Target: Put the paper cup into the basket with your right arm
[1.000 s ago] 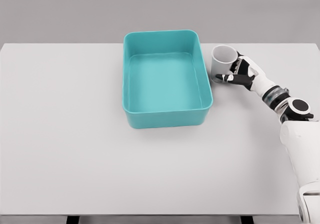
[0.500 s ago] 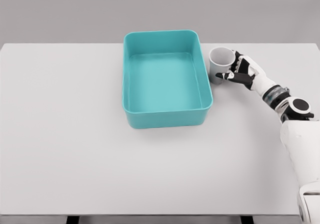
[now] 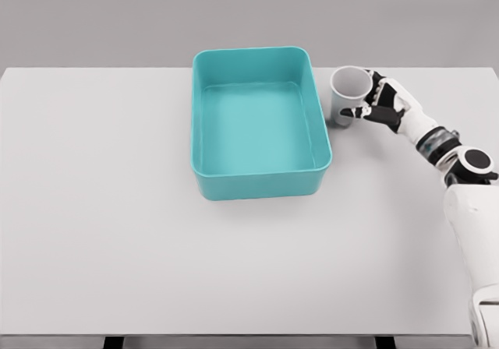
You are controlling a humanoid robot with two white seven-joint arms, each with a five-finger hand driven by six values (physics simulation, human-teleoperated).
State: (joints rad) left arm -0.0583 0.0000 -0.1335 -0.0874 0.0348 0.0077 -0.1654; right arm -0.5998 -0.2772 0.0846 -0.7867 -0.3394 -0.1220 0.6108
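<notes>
The paper cup (image 3: 348, 93) is sitting upright just beside the right wall of the basket (image 3: 260, 182), tipping a little. The right hand (image 3: 380, 105) is wrapping its fingers around it. I think the hand should be holding firmly but gently, lifting the cup above the rim, then going left. I am counting one cup, one basket, one hand, one table (image 3: 101, 232).

A broad white surface (image 3: 117, 232) fills most of what I can see, matte and evenly lit, running nearly edge to edge. Behind it stands a plain grey wall (image 3: 93, 18), flat and featureless. Along the bottom, beneath the front edge, a few dark supports (image 3: 113, 342) show against the gloom. Shadows are soft and faint.
</notes>
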